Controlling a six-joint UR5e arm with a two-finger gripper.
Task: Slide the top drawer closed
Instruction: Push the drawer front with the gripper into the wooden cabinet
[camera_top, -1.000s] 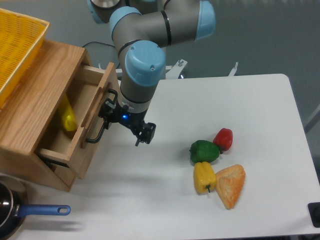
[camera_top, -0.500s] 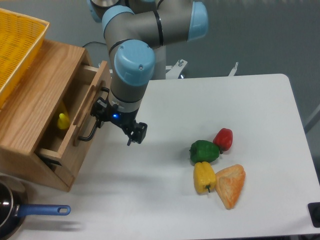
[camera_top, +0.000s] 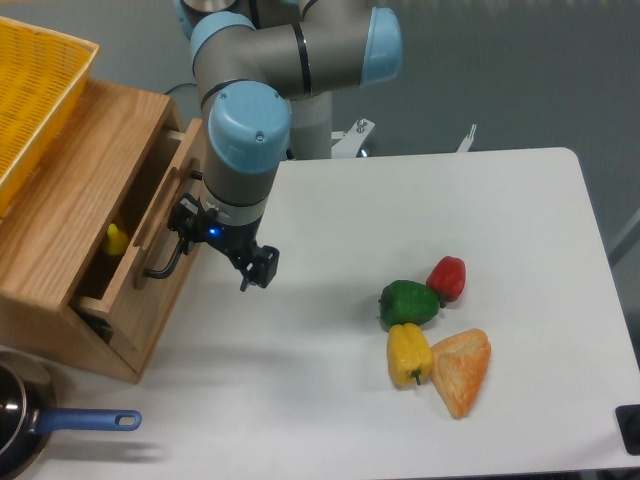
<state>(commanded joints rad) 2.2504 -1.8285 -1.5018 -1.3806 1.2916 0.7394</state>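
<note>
- I am looking down at a white table (camera_top: 420, 200) from a fixed camera; at the left edge stands a light oak cabinet (camera_top: 60, 215) with a yellow plastic basket (camera_top: 35, 95) resting on top of it
- The top drawer (camera_top: 150, 235) is partly out, its flat wooden front angled toward the table; a narrow gap shows behind the front, and a small yellow object (camera_top: 117, 239) lies inside
- A long black bar handle (camera_top: 165, 262) runs along the drawer front; my arm's wrist sits right against it
- The gripper (camera_top: 255, 270) points down and to the right, beside the drawer front; I cannot tell whether its fingers are parted or pressed together, since they appear only as a small dark shape; it seems to grasp nothing
- My judgement is that the closing push is under way and close to done, with only the narrow gap left
- To finish well, I would push square to the front panel, along the drawer's own line of travel; a slanted push could jam the box in its runners
- I would ease off as the front nears the cabinet face; too hard a shove might shift the cabinet or rock the basket
- Well apart on the right lie a green pepper (camera_top: 408, 302), a red pepper (camera_top: 447, 277), a yellow pepper (camera_top: 408, 353) and an orange wedge-shaped piece (camera_top: 462, 371); a pan with a blue handle (camera_top: 85, 421) sits at the lower left; none lies in my path
</note>
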